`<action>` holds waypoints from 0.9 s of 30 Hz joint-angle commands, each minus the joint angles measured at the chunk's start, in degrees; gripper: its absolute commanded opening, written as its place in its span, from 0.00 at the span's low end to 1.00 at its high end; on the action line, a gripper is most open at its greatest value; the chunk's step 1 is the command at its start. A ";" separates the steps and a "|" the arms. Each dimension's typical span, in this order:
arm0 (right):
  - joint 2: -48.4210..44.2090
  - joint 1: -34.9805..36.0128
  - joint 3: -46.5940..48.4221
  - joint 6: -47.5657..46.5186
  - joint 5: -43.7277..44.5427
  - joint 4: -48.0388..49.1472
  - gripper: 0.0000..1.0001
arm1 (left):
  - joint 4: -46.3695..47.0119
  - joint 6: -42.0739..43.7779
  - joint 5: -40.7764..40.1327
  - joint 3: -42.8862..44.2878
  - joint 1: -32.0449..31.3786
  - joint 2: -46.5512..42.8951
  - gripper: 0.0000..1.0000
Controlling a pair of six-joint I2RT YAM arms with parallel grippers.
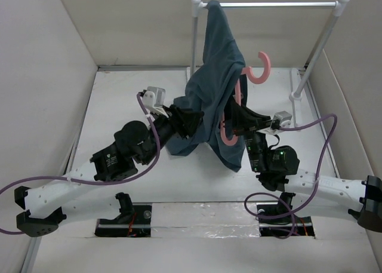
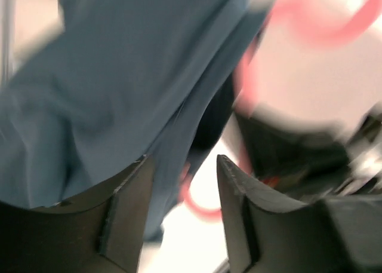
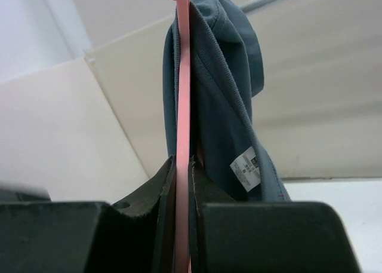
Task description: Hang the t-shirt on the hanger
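Note:
The dark teal t-shirt [image 1: 215, 76] passes in front of the rail's left end and drapes down between both arms. In the right wrist view the t-shirt [image 3: 221, 88], with a white label, hangs right beside the pink hanger [image 3: 182, 94]. My right gripper [image 3: 182, 160] is shut on that thin hanger bar. From above, the hanger [image 1: 260, 70] shows its hook right of the cloth, with my right gripper [image 1: 237, 122] at its frame. My left gripper [image 1: 192, 120] sits at the shirt's left side. Its jaws stand open [image 2: 182, 165], with the t-shirt [image 2: 119, 76] just ahead and a blurred piece of hanger [image 2: 200, 208] beyond.
A silver rail [image 1: 271, 5] on white posts [image 1: 320, 46] spans the back of the white table [image 1: 119, 94]. Beige walls close in the left, right and back. Purple cables loop from both arms.

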 commanded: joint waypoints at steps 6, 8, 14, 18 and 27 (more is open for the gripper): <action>-2.04 0.46 -2.76 8.52 -5.06 -0.77 0.00 | 10.64 2.59 -3.73 15.59 2.35 10.55 0.49; -2.48 0.46 -3.38 9.06 -5.07 -1.47 0.00 | 9.51 0.92 -0.40 17.28 5.77 12.40 0.55; -3.27 0.46 -3.99 12.05 -5.77 -2.79 0.00 | 7.04 -5.50 8.48 20.89 14.47 17.77 0.60; -2.57 0.98 -3.38 12.66 -6.91 -3.14 0.00 | 9.22 -7.35 12.34 20.90 18.44 20.32 0.61; -0.64 0.99 -2.50 13.63 -8.49 -4.73 0.00 | 14.68 -8.75 19.48 19.05 19.50 24.71 0.66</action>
